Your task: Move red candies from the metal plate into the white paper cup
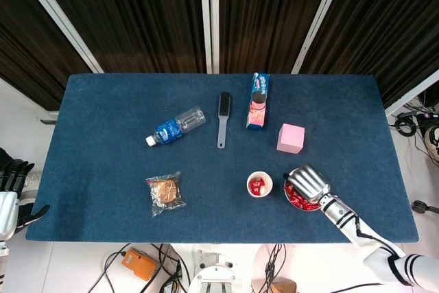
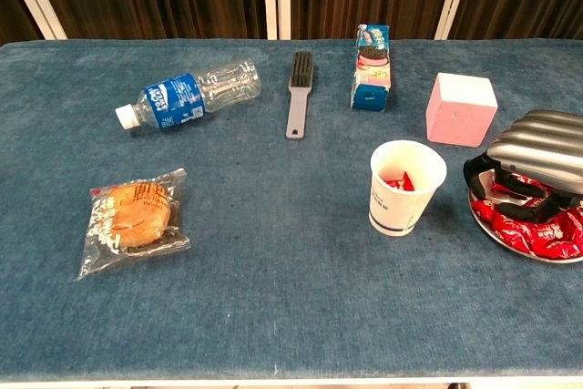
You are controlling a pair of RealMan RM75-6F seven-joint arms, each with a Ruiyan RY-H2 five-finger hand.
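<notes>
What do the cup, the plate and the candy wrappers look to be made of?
Cup: likely paper, matte white with blue print and a rolled rim. Plate: seemingly metal, its thin rim showing a grey sheen. Candies: glossy red wrappers, probably plastic film, creased and catching light. Right hand is down among them, its back ribbed silver, metal or plated plastic, unclear.

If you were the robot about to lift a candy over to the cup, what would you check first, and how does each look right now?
1. Right hand down over the metal plate: ok.
2. Red candies left on the plate: ok.
3. A candy actually pinched: cannot tell, fingers hide it.
4. White paper cup upright, mouth open, beside the plate: ok.
5. Pink block stands behind, off the path to the cup: ok.
6. Left hand off the table: ok.
</notes>
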